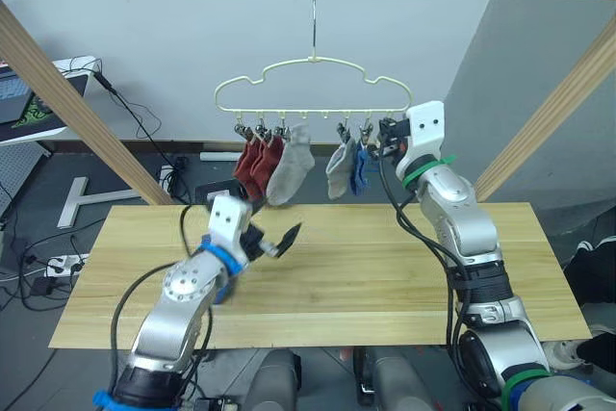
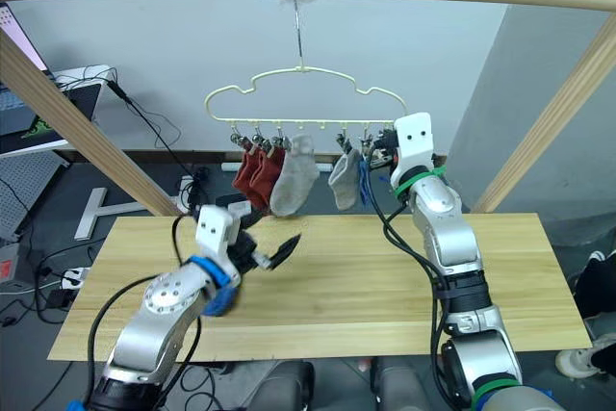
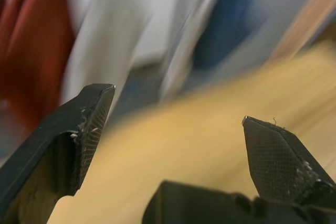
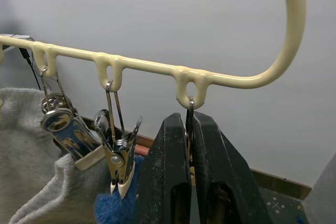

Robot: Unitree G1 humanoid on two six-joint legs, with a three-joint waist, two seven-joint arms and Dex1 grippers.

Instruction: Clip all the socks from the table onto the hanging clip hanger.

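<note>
My right gripper (image 4: 190, 150) is raised to the far right end of the clip hanger (image 1: 313, 84), its fingers pressed together on the last metal clip (image 4: 190, 109), which hangs empty. My left gripper (image 2: 268, 249) hovers low over the table (image 1: 385, 276), fingers spread wide, holding nothing. Five socks hang in a row: two rust red socks (image 1: 254, 165), a grey sock (image 1: 292, 168), another grey sock (image 1: 341, 168) and a blue sock (image 1: 362, 166) just beside the pinched clip. I see a sixth sock, a blue one, on the table under my left wrist.
</note>
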